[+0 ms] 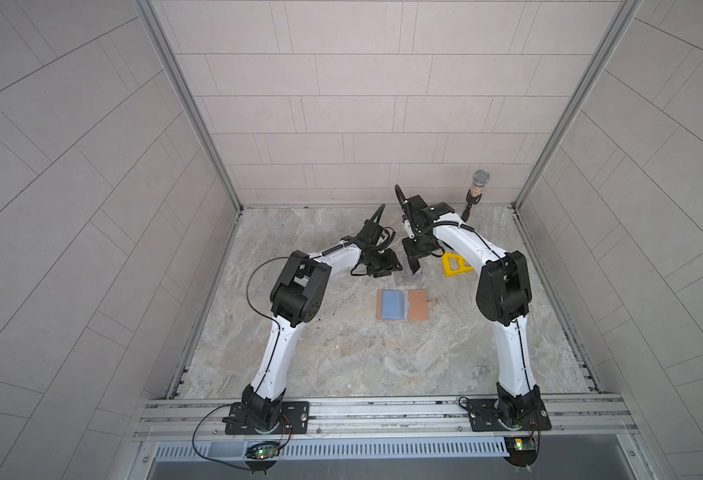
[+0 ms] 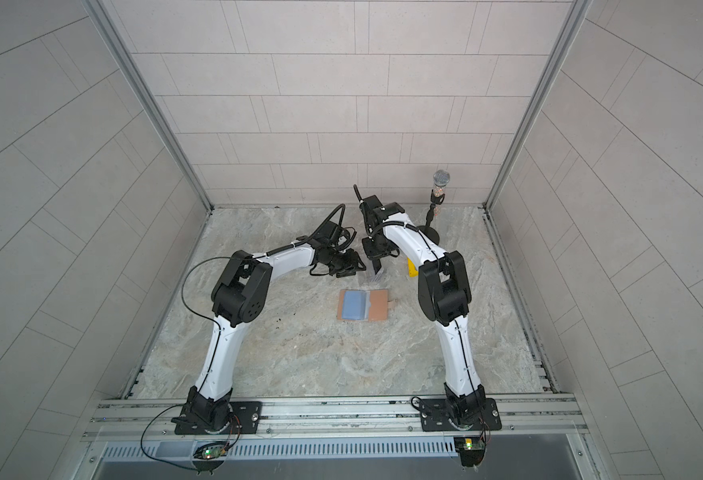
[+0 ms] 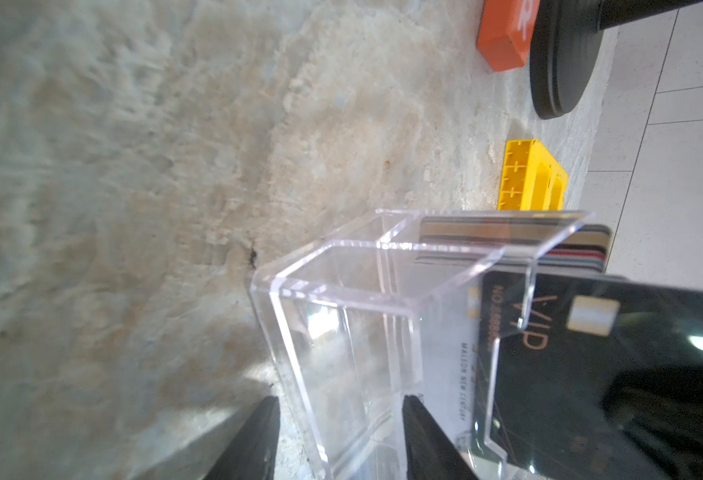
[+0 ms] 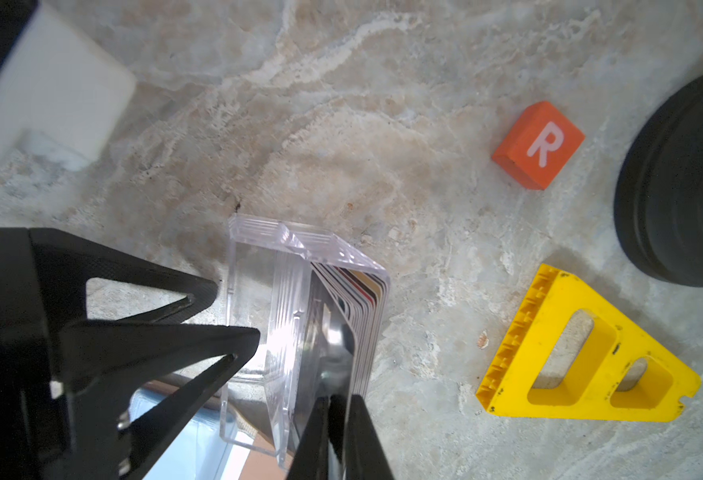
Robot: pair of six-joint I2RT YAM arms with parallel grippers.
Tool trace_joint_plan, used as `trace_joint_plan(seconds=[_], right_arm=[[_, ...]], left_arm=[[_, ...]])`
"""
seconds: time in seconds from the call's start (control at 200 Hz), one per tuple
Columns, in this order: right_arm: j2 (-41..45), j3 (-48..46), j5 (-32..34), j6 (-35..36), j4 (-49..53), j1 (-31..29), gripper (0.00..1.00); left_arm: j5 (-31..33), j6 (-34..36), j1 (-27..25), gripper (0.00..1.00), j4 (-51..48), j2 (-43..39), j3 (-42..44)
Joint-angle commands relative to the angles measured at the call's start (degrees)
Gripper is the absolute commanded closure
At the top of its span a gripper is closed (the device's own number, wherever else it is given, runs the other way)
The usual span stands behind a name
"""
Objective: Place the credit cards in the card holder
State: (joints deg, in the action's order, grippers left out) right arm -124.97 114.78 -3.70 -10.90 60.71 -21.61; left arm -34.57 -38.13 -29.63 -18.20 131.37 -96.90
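**Surface and enclosure.** The counter (image 1: 383, 365) is a flat slab with a grey-beige marble pattern. Pale rectangular tiles line the walls (image 1: 341, 104) on three sides.

**Task items.** The card holder (image 1: 401, 304) lies open and flat near the middle of the counter. It is tan and leather-like, with a blue pocket on one half and a small tab on the other. Just behind it stands a clear stand (image 3: 341, 332) of rigid, glossy plastic with sharp edges. Its right section holds the credit cards (image 4: 368, 303) upright, as thin stacked edges. The leftmost is a glossy black card (image 3: 570, 365) with a metallic chip.

**End effectors.** The left end effector (image 3: 340, 399) grips the empty left section of the stand between its fingers. The right end effector (image 4: 338, 401) has its fingers pressed together on the black card, which is in the stand.

**Other items.** A yellow ribbed triangle (image 4: 557, 291) with two slots, an orange block (image 4: 536, 145) marked R and a round black base (image 4: 682, 187) rest beside the stand.
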Motion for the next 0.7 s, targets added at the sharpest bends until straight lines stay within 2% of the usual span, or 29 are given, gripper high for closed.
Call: trace_joint_plan(seconds=[0.0, 0.085, 0.395, 0.696], right_arm=[[2.62, 0.78, 2.5, 0.52, 2.66, 0.52, 0.94], [2.63, 1.12, 1.83, 0.51, 2.99, 0.51, 1.0], [5.28, 1.54, -4.1, -0.08, 2.97, 1.54, 1.0], [12.4, -3.23, -13.26, -2.2, -1.4, 5.7, 1.0]], left_arm=[[3.02, 0.02, 0.48, 0.48, -4.65, 0.91, 2.24], [2.91, 0.0, 0.51, 0.48, -4.64, 0.92, 2.2], [0.76, -0.36, 0.52, 0.48, -3.56, -0.74, 1.86], [-4.29, -0.63, 0.52, 0.38, 0.25, -5.98, 1.63]])
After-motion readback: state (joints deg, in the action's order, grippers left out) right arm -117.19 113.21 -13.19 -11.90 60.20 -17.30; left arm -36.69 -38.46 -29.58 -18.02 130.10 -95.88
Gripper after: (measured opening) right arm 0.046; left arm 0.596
